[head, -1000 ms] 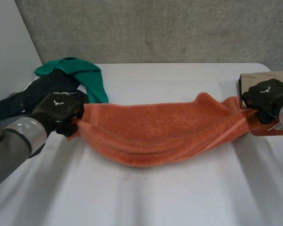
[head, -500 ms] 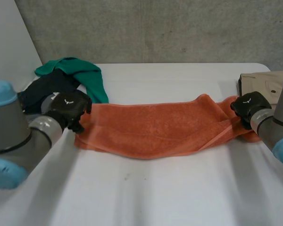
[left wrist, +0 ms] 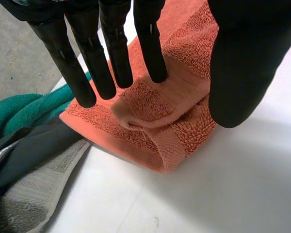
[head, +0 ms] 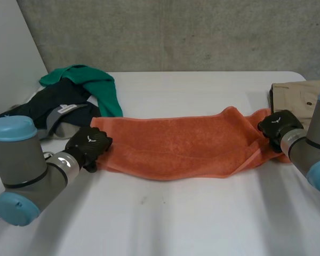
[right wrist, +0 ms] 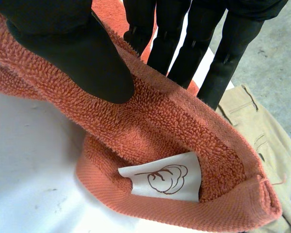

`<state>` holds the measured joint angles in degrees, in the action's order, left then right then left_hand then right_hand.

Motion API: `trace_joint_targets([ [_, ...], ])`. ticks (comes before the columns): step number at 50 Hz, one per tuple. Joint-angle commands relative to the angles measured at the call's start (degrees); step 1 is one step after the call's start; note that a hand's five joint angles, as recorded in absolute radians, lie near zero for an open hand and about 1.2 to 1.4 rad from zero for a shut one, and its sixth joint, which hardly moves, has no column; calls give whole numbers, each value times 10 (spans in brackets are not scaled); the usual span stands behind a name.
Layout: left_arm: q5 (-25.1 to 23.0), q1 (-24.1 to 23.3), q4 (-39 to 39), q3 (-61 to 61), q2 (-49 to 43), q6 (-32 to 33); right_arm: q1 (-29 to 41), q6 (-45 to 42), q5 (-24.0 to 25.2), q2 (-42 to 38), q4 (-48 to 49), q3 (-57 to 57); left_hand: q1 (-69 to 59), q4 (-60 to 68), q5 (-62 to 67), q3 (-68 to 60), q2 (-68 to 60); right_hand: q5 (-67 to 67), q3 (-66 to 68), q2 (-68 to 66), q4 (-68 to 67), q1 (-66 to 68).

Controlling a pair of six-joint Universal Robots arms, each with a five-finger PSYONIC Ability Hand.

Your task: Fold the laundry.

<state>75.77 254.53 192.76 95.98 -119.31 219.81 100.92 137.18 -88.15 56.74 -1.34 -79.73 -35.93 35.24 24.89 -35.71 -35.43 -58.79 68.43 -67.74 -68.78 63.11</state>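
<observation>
You've got the orange towel (head: 176, 146) stretched in a long band across the middle of the table (head: 165, 218), lying flat, only the right end in hand.

Your left hand (head: 89, 146) sits low at the towel's near left corner. Its fingers (left wrist: 148, 48) are straight, and a bunched bit of hem lies loose below them and the thumb. I'd call that an open hand.

Your right hand (head: 277, 125) is at the other end, thumb on top and fingers behind, clamped on a thick ridge of terry just above the white label (right wrist: 165, 182).

This cloth looks soft and thick, with no stiffness. I'd expect it to sag in the middle the moment you lift it, and the doubled layers to slide apart. The pile should grip well, so slipping is unlikely. Take it by the woven hem at the corners and catch both layers in each pinch.

Mind the neighbours. A green cloth (head: 96, 85) and a dark garment (head: 53, 104) lie heaped just beyond your left hand, and tan trousers (head: 298, 93) lie close behind your right. Either could get dragged along.
</observation>
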Motion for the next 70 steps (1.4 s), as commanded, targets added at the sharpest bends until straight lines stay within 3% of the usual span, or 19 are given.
trace_joint_targets([
  [1,-1,-5,1,-33,-33,-3,1,-2,0,-4,13,-12,-47,54,58,-50,-52,-112,116,-123,-112,169],
  [18,0,-18,-2,-90,-58,-1,2,-8,-1,-16,17,-17,-115,121,125,-117,-120,-112,116,-123,-112,169],
  [56,-3,-39,-49,-152,-82,4,9,-9,-2,-35,18,-16,-111,118,122,-113,-116,-112,116,-123,-112,169],
  [60,-2,-41,-49,-166,-98,3,9,-9,-3,-35,18,-17,-193,200,204,-196,-198,-112,116,-123,-112,169],
  [62,-2,-43,-49,-171,-96,1,9,-9,-3,-35,18,-16,-403,410,413,-405,-408,-112,116,-123,-112,169],
  [63,-1,-43,-48,-171,-96,2,9,-9,-4,-35,18,-15,-440,447,451,-443,-445,-112,116,-123,-112,169],
  [67,5,-50,-49,-171,-64,2,6,-10,-7,-26,17,-12,-441,448,451,-443,-446,-112,116,-123,-112,169],
  [70,8,-48,-51,-160,11,-6,2,-10,-9,-6,13,-9,-441,448,451,-443,-446,-112,116,-123,-112,169],
])
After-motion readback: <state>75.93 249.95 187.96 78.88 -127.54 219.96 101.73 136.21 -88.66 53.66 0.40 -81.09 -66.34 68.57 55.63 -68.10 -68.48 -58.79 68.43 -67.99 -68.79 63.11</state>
